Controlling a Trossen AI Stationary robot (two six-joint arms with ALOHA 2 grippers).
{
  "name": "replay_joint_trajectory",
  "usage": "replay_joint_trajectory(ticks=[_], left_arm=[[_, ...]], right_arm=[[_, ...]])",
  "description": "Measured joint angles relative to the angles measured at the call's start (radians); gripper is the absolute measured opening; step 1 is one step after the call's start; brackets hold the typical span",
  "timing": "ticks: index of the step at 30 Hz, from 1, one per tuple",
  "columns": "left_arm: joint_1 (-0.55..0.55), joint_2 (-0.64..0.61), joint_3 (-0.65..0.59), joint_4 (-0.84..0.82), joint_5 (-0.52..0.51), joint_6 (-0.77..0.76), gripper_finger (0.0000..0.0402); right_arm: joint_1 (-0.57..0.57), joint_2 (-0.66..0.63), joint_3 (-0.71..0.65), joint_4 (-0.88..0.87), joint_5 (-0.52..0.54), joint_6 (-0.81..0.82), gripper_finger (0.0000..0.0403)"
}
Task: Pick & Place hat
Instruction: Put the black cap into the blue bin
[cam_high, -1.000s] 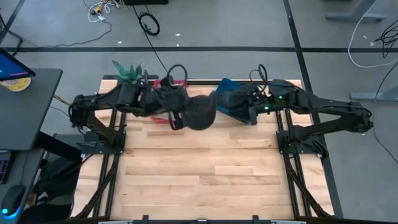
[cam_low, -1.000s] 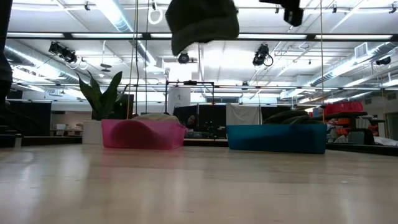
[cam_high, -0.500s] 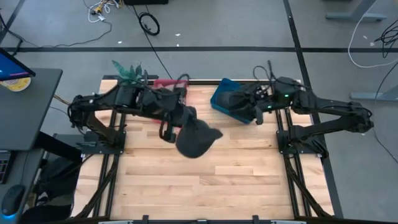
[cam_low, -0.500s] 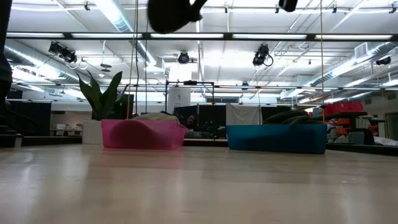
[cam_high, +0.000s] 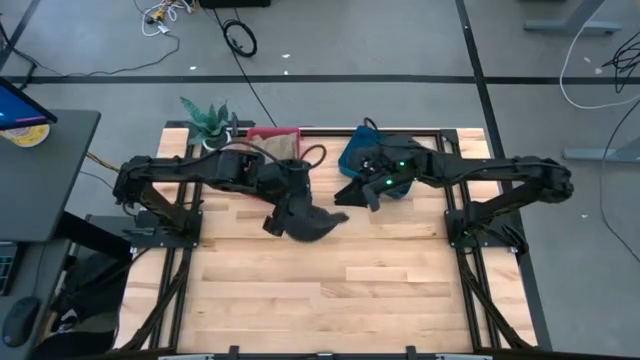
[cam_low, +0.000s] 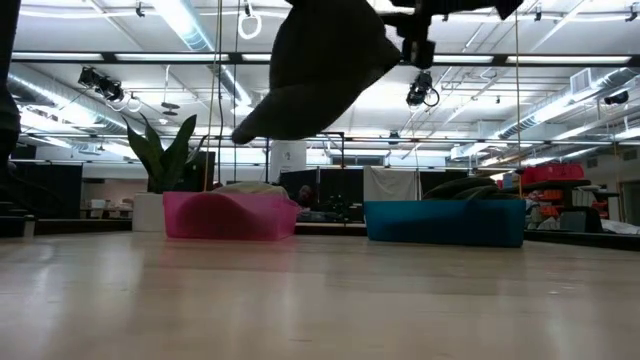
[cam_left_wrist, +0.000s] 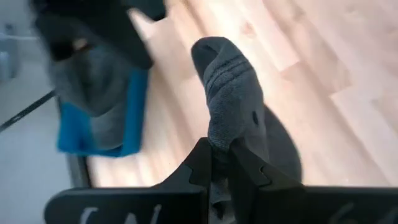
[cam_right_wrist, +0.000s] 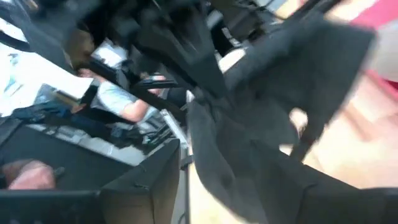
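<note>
1. The dark grey knitted hat (cam_high: 308, 222) is pinched between the closed fingers (cam_left_wrist: 200, 163) of the left gripper (cam_left_wrist: 219, 163), hanging above the wooden table (cam_high: 330, 290).
2. The right gripper (cam_high: 362, 190) is seen just beside it; its fingers appear parted, though blurred.
3. Grey cloth is held in the blue bin (cam_low: 445, 221); a pale heap lies in the pink bin (cam_low: 229, 215).

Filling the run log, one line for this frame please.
left gripper: shut on hat, held above table | right gripper: beside hat, by blue bin | pink bin: at back

Bright overhead ceiling light, glare in low view, blurred wrist views.
</note>
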Motion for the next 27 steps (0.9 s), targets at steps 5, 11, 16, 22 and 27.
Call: replay_joint_trajectory(ticks=[5, 11, 16, 22, 27], left_arm=[[-0.001, 0.001, -0.078, 0.051, 0.06, 0.011, 0.0027], [0.014, 0.006, -0.106, 0.116, 0.057, 0.022, 0.0027], [0.048, 0.015, -0.108, 0.149, 0.043, 0.027, 0.0027], [0.072, 0.015, -0.107, 0.163, 0.058, 0.034, 0.0027], [0.073, 0.015, -0.107, 0.178, 0.086, 0.052, 0.0027]], right_arm=[[0.001, 0.063, 0.0, 0.041, -0.043, 0.001, 0.0194], [0.017, 0.129, 0.0, 0.062, -0.069, 0.017, 0.0194], [0.045, 0.176, 0.0, 0.119, -0.095, 0.05, 0.0194], [0.053, 0.193, 0.0, 0.132, -0.076, 0.071, 0.0194], [0.046, 0.193, 0.0, 0.145, -0.031, 0.076, 0.0194]])
